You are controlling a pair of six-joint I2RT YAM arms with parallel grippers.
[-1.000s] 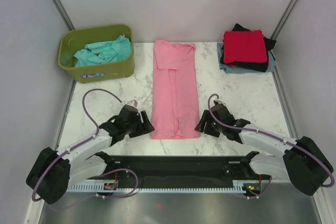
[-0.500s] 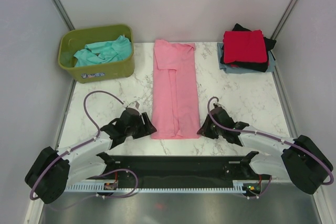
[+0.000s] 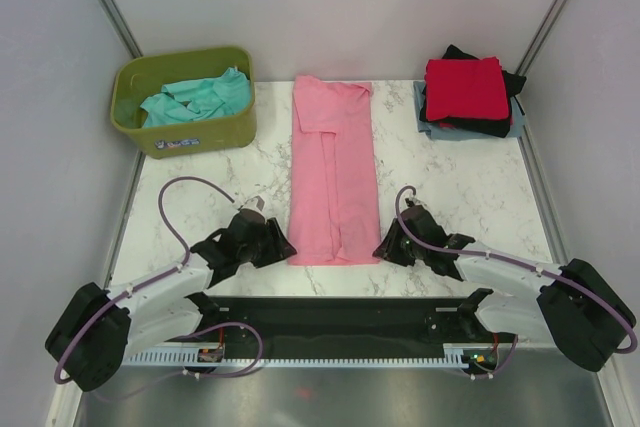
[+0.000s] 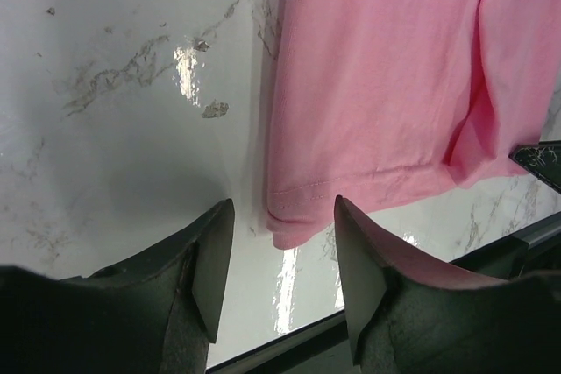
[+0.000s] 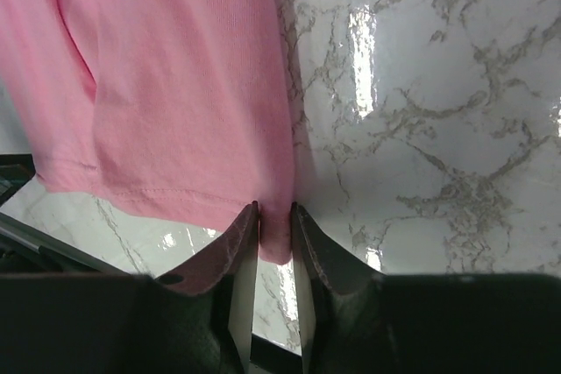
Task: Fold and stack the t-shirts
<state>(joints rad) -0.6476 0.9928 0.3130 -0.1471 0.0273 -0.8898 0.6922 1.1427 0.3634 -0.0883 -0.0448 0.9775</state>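
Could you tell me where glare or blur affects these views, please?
Left wrist: lamp glare on the marble table, and the near fingers look soft-focused. Right wrist: brighter glare streaks beside the pink t-shirt. Top external: evenly lit and sharp.

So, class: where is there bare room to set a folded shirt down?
Bare marble lies between the pink shirt and the stack, and a strip between tub and shirt. Crowded at the shirt's near corners, by the left arm and right arm.
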